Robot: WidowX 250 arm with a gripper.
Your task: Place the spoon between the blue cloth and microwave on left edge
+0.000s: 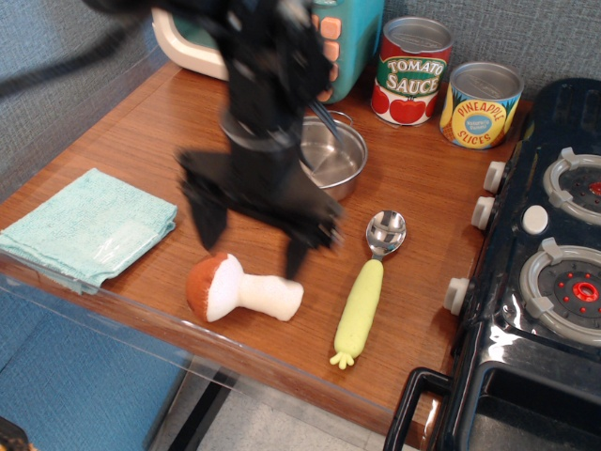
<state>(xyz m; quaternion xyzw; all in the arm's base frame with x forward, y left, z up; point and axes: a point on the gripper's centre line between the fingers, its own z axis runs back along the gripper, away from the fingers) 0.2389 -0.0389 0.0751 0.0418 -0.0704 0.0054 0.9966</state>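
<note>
The spoon (366, 282) lies on the wooden table near the front, silver bowl toward the back, pale yellow-green handle toward the front edge. The blue cloth (86, 225) lies folded at the left edge. The microwave (343, 47) stands at the back left, mostly hidden behind the arm. My gripper (255, 235) is open, its two black fingers pointing down, blurred by motion. It hangs above the table just left of the spoon, over the plush mushroom (242, 289). It holds nothing.
A steel pot (338, 160) sits mid-table, partly hidden by the arm. A tomato sauce can (413, 70) and a pineapple slices can (481, 103) stand at the back. A black toy stove (545, 272) fills the right side.
</note>
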